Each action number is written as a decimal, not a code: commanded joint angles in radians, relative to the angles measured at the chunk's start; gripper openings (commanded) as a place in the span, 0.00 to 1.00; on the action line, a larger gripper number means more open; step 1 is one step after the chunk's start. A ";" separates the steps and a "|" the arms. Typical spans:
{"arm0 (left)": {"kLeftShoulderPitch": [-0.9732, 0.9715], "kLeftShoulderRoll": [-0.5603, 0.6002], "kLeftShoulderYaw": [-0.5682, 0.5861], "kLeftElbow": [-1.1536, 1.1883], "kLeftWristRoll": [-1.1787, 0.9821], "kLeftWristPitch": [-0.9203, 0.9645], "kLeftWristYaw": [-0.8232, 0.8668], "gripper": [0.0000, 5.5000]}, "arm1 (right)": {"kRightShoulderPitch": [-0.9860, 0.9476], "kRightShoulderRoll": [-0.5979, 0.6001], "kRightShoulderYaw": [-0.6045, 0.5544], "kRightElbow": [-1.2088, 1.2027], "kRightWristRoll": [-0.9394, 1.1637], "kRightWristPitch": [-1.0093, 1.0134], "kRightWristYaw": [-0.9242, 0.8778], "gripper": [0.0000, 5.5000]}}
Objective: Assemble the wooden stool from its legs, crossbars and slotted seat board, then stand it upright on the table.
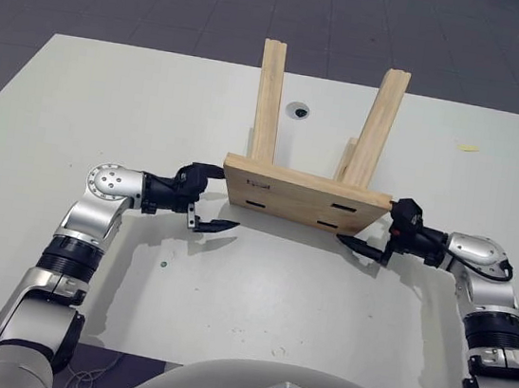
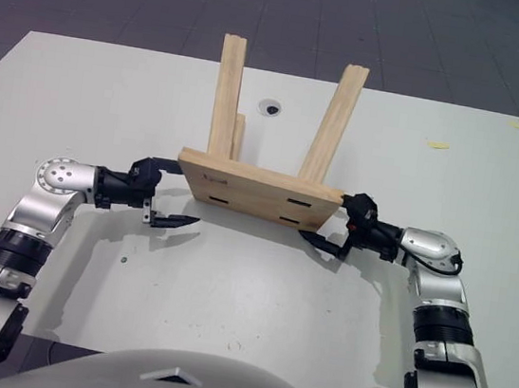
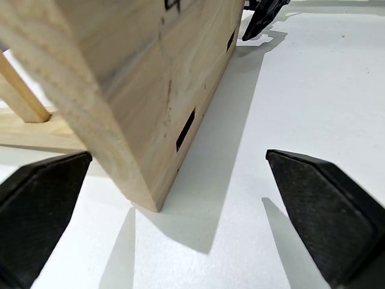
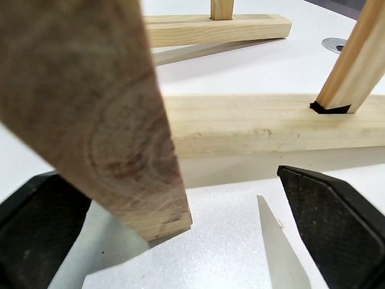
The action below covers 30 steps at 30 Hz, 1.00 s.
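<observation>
Seat board (image 1: 303,198) between gaping left pincer (image 1: 218,197), right pincer (image 1: 368,225) gapes at board's right end.

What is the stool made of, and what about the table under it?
The seat board and legs look like pale, bare wood: grain lines and growth rings show, with no paint or shine. The table is smooth, matte white, probably laminate or plastic-coated; its core cannot be told.
</observation>
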 commanded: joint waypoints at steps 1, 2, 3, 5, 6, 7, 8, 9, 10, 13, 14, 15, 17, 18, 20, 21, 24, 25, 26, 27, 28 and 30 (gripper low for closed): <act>-0.047 0.014 0.016 0.026 -0.001 0.006 -0.015 0.98 | -0.039 -0.020 -0.014 0.016 0.020 0.045 0.034 0.98; -0.056 0.013 0.018 0.030 -0.004 0.012 -0.020 0.98 | -0.040 -0.023 -0.012 0.013 0.023 0.060 0.044 0.98; -0.063 0.012 0.018 0.035 -0.007 0.017 -0.024 0.98 | -0.040 -0.027 -0.008 0.009 0.023 0.070 0.055 0.98; -0.083 0.007 0.012 0.056 -0.008 0.030 -0.042 0.98 | -0.040 -0.032 -0.002 0.005 0.024 0.096 0.080 0.98; -0.090 0.006 0.008 0.065 -0.010 0.039 -0.052 0.98 | -0.044 -0.033 0.001 0.004 0.023 0.108 0.089 0.95; -0.095 0.005 0.004 0.073 -0.009 0.040 -0.061 0.98 | -0.048 -0.032 0.001 0.001 0.026 0.124 0.097 0.94; -0.100 0.001 0.002 0.076 -0.016 0.055 -0.071 0.95 | -0.052 -0.032 0.000 -0.001 0.027 0.135 0.103 0.91; -0.105 -0.003 0.002 0.074 -0.023 0.072 -0.077 0.94 | -0.054 -0.033 0.000 -0.004 0.026 0.143 0.109 0.88; -0.110 -0.007 0.002 0.073 -0.028 0.085 -0.082 0.91 | -0.054 -0.034 -0.001 -0.005 0.025 0.149 0.112 0.86; -0.120 -0.016 0.001 0.074 -0.030 0.108 -0.090 0.83 | -0.064 -0.031 0.002 -0.002 0.016 0.152 0.119 0.78; -0.122 -0.022 0.002 0.070 -0.035 0.122 -0.092 0.80 | -0.066 -0.029 0.003 -0.003 0.015 0.155 0.120 0.75; -0.121 -0.026 0.002 0.064 -0.038 0.132 -0.094 0.76 | -0.069 -0.027 0.005 -0.002 0.014 0.158 0.121 0.72; -0.119 -0.031 -0.003 0.056 -0.038 0.144 -0.095 0.70 | -0.071 -0.025 0.008 -0.001 0.011 0.160 0.121 0.66; -0.119 -0.033 -0.004 0.055 -0.037 0.147 -0.094 0.67 | -0.071 -0.025 0.010 0.000 0.009 0.158 0.119 0.62; -0.117 -0.036 -0.004 0.055 -0.032 0.147 -0.091 0.60 | -0.073 -0.025 0.013 0.002 0.005 0.162 0.117 0.56; -0.117 -0.038 -0.004 0.055 -0.032 0.149 -0.091 0.59 | -0.075 -0.026 0.015 0.005 0.000 0.159 0.117 0.55; -0.115 -0.040 -0.009 0.053 -0.030 0.153 -0.095 0.49 | -0.080 -0.026 0.019 0.011 -0.007 0.156 0.117 0.45; -0.114 -0.041 -0.010 0.051 -0.030 0.154 -0.094 0.46 | -0.080 -0.025 0.021 0.012 -0.009 0.157 0.117 0.43; -0.113 -0.043 -0.010 0.050 -0.031 0.156 -0.094 0.43 | -0.082 -0.023 0.023 0.013 -0.010 0.158 0.117 0.40; -0.114 -0.044 -0.011 0.050 -0.030 0.156 -0.093 0.40 | -0.082 -0.023 0.029 0.013 -0.014 0.156 0.120 0.37; -0.115 -0.045 -0.011 0.051 -0.029 0.155 -0.091 0.36 | -0.082 -0.023 0.033 0.013 -0.018 0.153 0.123 0.35; -0.117 -0.044 -0.011 0.054 -0.027 0.154 -0.091 0.32 | -0.082 -0.023 0.039 0.009 -0.019 0.163 0.131 0.34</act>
